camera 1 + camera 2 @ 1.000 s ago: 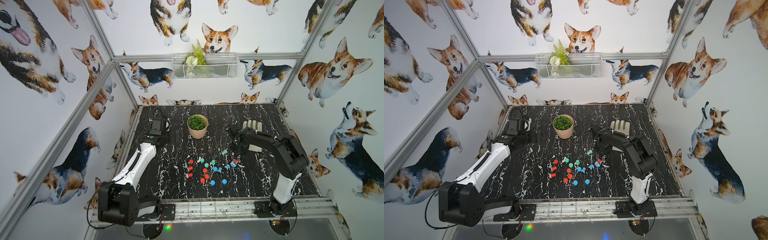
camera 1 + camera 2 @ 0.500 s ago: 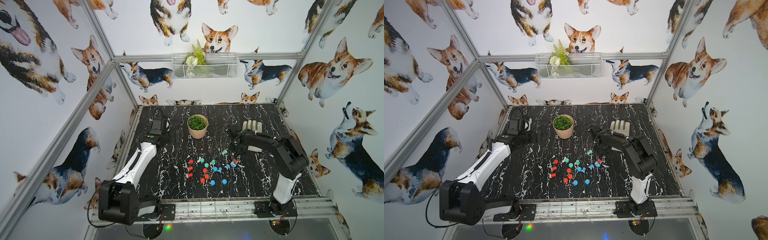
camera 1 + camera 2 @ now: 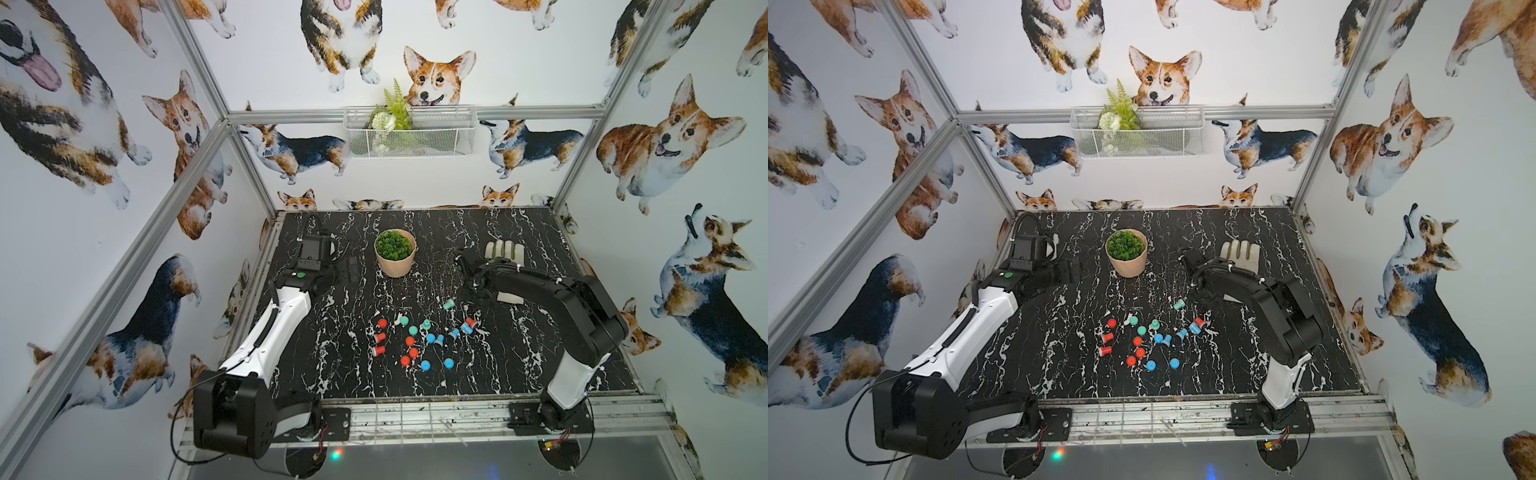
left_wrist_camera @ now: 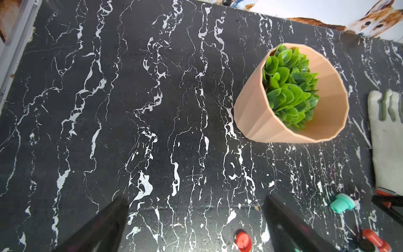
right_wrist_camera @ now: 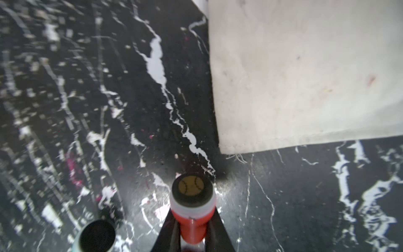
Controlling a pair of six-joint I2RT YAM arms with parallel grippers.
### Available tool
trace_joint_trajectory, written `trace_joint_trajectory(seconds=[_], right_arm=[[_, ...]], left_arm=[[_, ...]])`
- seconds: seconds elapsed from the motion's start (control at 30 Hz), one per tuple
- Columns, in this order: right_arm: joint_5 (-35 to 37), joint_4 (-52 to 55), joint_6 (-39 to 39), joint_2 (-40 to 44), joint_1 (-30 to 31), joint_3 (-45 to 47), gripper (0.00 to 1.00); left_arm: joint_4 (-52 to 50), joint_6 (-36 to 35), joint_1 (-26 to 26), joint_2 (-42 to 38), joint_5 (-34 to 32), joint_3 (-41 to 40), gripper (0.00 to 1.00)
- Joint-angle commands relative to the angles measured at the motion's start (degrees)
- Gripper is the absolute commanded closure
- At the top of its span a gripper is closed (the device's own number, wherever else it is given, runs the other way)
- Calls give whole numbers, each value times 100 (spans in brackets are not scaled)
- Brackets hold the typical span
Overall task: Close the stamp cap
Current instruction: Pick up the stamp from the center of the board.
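Jaws of the right gripper (image 5: pixel 193 227) have just drawn in from partly open to nearly shut, and the right wrist view shows what they closed on. Their black fingers (image 5: pixel 168 227) clamp the body of a red stamp (image 5: pixel 192 196) from both sides. The arm itself has barely shifted over that second, so the change reads as a grasp rather than a reach.

For the task, this looks like the pick-up of the stamp being done, with capping still ahead. The stamp's dark face, printed with a ball-seam pattern, sticks out past the fingertips and is bare, with no cap on it. Whether it is lifted or resting on the black marble table (image 3: pixel 332 332) cannot be told.

Beside the held stamp lies a teal piece (image 5: pixel 97 236) with a dark open end, cap or stamp unclear. A white glove (image 5: pixel 305 76) lies just beyond the stamp's face. In both top views the grasp is hidden under the arm, near the far edge of the loose pieces (image 3: pixel 415 340) coloured red, teal and blue.

The left gripper (image 4: pixel 196 218) hangs wide open with nothing between its fingers, over bare table near the plant pot (image 4: pixel 290 93), well apart from the stamp.
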State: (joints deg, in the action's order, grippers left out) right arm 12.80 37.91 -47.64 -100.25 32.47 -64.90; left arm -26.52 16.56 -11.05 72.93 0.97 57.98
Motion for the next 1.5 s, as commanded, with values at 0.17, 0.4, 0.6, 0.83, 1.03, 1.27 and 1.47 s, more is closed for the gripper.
trace_joint_trajectory(seconds=[0.17,0.4,0.6,0.83,1.03,1.27,1.47], right_arm=[[-808,-329,2505,1314,45,104,88],[-1890,-748,4717,2194,446,277,92],[-2959,-1027,6304,3097,647,703,93],[-3068,-1173,6943,3573,831,854,95],[-3178,-1430,6954,3881,840,924,95],[-3349,-1644,6931,3965,882,965,96],[-3403,-1677,6907,3940,945,934,96]], left_arm=[[-1508,679,-360,316,-62,1285,2],[-2022,965,-1319,526,227,2039,5],[-1829,1402,-1978,679,1118,2276,11],[-1487,1730,-2601,686,1799,2242,18],[-1143,1998,-3017,800,2489,2157,26],[-839,2045,-3250,894,2959,2174,33],[-664,2090,-3296,1010,3189,2224,39]])
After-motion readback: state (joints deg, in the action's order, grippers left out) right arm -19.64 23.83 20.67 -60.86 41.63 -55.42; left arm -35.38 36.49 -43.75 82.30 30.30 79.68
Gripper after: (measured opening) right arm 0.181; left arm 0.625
